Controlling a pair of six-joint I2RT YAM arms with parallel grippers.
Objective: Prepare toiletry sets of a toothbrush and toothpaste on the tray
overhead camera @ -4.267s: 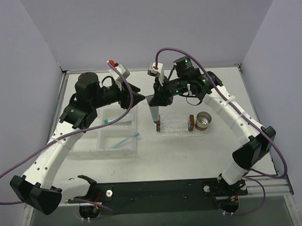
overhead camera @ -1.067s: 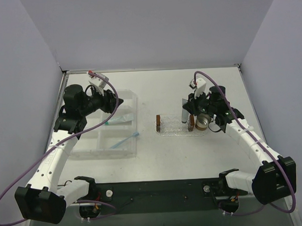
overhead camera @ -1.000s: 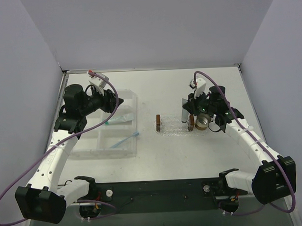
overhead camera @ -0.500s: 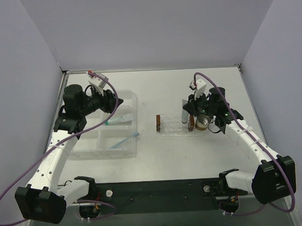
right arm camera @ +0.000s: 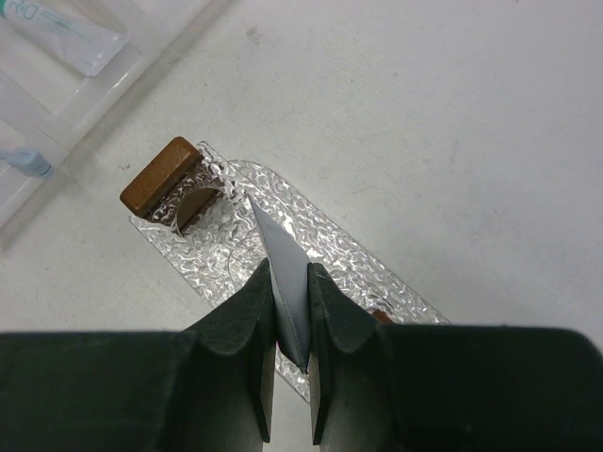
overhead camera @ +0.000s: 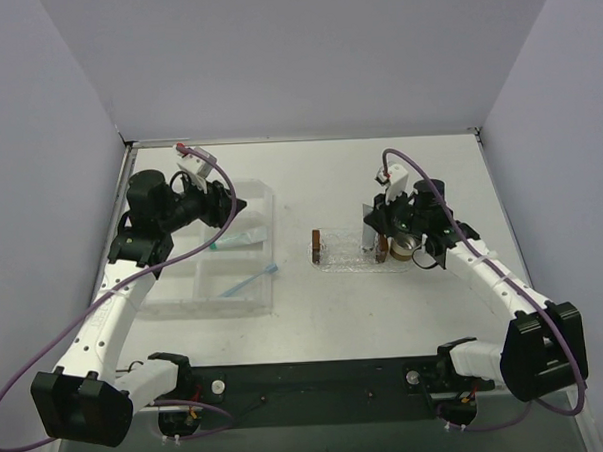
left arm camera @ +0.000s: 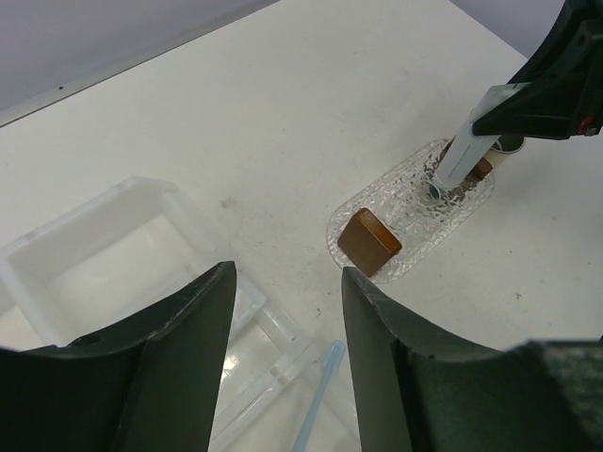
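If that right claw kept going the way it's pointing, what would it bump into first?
The right gripper points down at the tray. The toothpaste tube it clamps sticks out ahead, so the tube meets the tray first. It may touch already; depth is unclear.

Clear compartment box (overhead camera: 189,283) left, metal cup (overhead camera: 406,245) right.
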